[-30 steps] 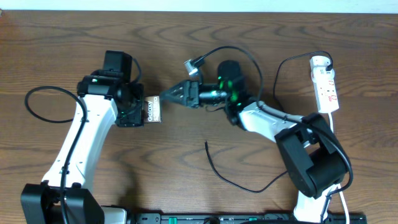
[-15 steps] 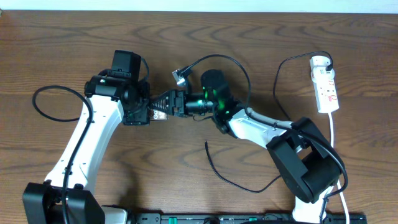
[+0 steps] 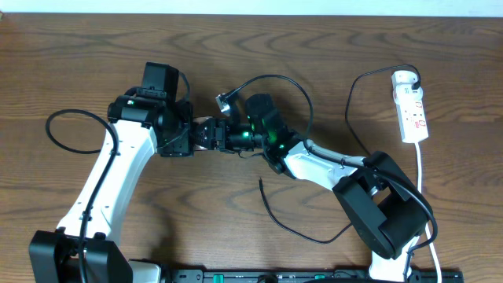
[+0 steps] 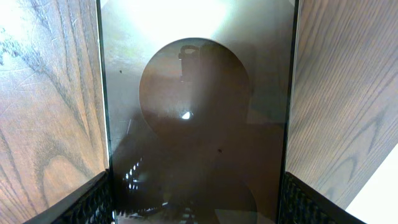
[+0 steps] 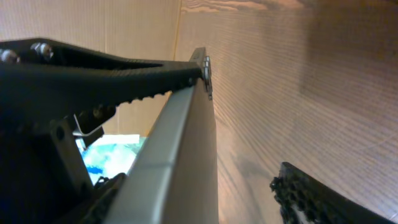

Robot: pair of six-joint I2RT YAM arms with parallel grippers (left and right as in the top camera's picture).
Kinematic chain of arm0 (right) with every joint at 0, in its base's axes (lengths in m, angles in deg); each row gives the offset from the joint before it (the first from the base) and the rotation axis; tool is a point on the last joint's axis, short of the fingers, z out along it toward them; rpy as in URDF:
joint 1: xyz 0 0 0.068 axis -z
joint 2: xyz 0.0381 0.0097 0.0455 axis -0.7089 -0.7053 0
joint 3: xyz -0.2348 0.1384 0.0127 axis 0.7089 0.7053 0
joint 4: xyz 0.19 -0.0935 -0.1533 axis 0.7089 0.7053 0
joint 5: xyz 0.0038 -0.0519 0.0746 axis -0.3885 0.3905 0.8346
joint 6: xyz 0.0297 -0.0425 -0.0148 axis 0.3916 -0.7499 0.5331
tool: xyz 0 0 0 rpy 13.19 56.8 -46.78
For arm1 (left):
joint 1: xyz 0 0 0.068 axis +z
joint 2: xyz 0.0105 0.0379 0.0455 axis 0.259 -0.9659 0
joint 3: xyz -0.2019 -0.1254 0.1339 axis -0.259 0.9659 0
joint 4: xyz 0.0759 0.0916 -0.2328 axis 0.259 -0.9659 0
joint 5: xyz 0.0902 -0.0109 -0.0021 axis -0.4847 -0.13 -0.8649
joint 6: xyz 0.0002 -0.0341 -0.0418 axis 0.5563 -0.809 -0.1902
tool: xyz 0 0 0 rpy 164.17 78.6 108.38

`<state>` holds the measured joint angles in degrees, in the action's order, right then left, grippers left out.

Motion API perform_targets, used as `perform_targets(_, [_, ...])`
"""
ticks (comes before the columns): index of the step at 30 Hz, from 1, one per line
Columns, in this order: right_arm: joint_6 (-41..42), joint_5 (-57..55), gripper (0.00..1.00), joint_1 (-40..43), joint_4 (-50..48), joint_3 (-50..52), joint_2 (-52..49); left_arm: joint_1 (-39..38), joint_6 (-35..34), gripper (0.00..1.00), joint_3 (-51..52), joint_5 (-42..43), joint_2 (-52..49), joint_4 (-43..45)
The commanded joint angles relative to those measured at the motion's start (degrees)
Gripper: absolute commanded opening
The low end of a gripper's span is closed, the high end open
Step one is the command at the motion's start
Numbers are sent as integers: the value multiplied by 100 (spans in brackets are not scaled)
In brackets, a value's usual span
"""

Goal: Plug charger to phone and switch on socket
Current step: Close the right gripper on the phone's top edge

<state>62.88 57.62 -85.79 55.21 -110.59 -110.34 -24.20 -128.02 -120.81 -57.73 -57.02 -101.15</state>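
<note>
Left claw [image 3: 189, 138] is clamped on the phone [image 4: 196, 124], both fingers pressed to the slab's long edges, and holds it above the tabletop [image 3: 78, 63] at centre left. Seen from overhead, the phone's long axis runs along the 9-to-3 o'clock line, with its free end pointing to 3 o'clock. The right claw [image 3: 211, 135] meets it head-on there. Its wrist camera shows the phone edge-on between parted jaws: its fingers stand apart on either side of the slab, and nothing is gripped.

The charger [image 3: 302, 237] is in neither claw. Its connector tip [image 3: 261, 181] lies loose on the tabletop between 4 and 5 o'clock of the two claws, near them but clear of both. From there the thin black cable curls away toward 5 o'clock, passes under the right arm and climbs to the socket [image 3: 413, 110]. The socket lies well apart at about 3 o'clock, its long axis running 12 to 6, and the plug seems seated at its 12 o'clock end.

The right arm is the nearer to both tip and socket, so fetching the tip would likely fall to it, swinging back toward 5 o'clock while the left presents the phone's end.
</note>
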Motion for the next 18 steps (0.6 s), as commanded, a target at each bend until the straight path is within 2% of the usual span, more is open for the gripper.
perform_targets(1, [-138,-96,63,-28,4,-83,-44,-83,-55,7,-133,-2,48,-11])
perform_targets(7, [-138,-92,46,-28,4,-83,-44,-92,-52,7,-133,-17,48,-11])
perform_targets(18, [-136,-66,36,-28,4,-83,-42,-92,94,7,-133,-59,48,-13])
